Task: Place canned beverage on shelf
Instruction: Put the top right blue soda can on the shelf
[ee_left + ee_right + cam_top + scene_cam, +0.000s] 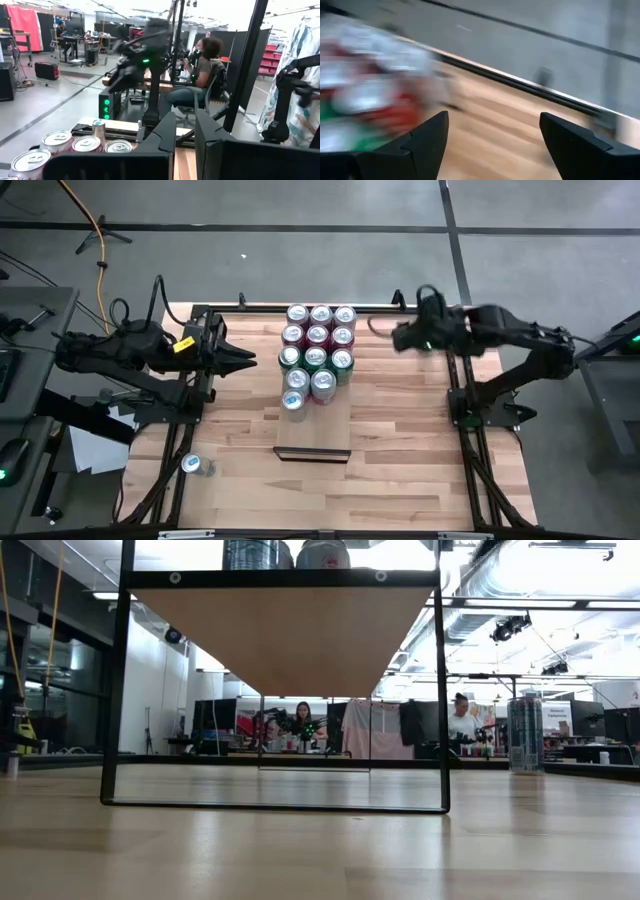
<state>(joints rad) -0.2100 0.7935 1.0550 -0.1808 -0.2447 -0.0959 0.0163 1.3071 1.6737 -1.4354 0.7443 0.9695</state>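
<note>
Cans [316,350] stand packed together on the shelf [313,438], a long pale board in the middle of the high view; red ones sit at the top, green ones lower, silver ones lowest. One more can [191,465] stands alone on the wooden table [400,470] at lower left. The left gripper [248,359] sits just left of the cans, fingers pressed together, holding nothing. The right gripper [400,337] hangs to the right of the cans, fingers spread, empty.
</note>
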